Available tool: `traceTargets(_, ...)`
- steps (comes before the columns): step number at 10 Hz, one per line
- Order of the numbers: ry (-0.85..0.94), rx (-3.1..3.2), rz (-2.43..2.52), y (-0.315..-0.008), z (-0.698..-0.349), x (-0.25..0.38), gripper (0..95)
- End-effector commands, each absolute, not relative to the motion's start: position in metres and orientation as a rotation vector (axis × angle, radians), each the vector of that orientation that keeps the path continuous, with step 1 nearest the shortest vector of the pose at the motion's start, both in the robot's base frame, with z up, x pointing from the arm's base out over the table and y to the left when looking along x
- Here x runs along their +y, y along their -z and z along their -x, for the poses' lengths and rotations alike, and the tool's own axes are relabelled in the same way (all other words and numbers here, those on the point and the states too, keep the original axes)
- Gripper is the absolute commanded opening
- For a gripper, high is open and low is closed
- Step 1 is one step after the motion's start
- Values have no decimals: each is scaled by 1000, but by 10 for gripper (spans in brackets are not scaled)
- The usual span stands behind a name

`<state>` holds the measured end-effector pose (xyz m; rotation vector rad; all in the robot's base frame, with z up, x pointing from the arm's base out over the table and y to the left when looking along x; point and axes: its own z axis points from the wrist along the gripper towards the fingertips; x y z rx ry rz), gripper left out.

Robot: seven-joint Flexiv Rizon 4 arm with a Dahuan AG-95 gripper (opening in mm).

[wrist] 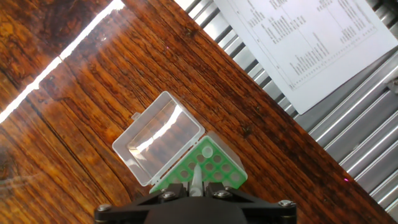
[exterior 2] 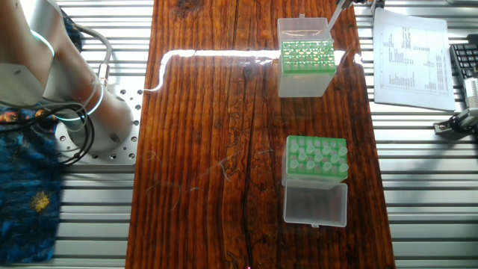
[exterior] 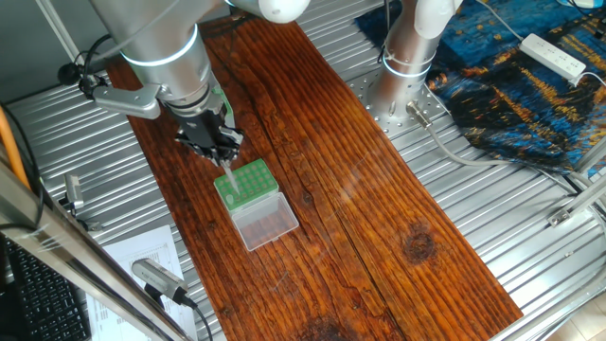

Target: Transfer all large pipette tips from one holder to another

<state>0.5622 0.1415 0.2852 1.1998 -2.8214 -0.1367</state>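
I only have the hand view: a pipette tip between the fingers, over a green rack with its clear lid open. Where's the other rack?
Observer: The second green rack sits further along the wooden plank, apart from yours. Its clear lid is open too.
Operator: Anything in it?
Observer: Pale tips stand in many of its holes. I can't count them.
Operator: How do the two racks differ?
Observer: The rack under the gripper shows a translucent side wall below its green top. The held pipette tip reaches that top, but I can't tell whether it sits in a hole.
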Motion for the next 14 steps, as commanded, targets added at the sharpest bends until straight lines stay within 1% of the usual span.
traceTargets(1,150,-2801,-1177,-284,-561,140,0)
traceTargets(14,225,-2806,-1176,-282,-559,135,0)
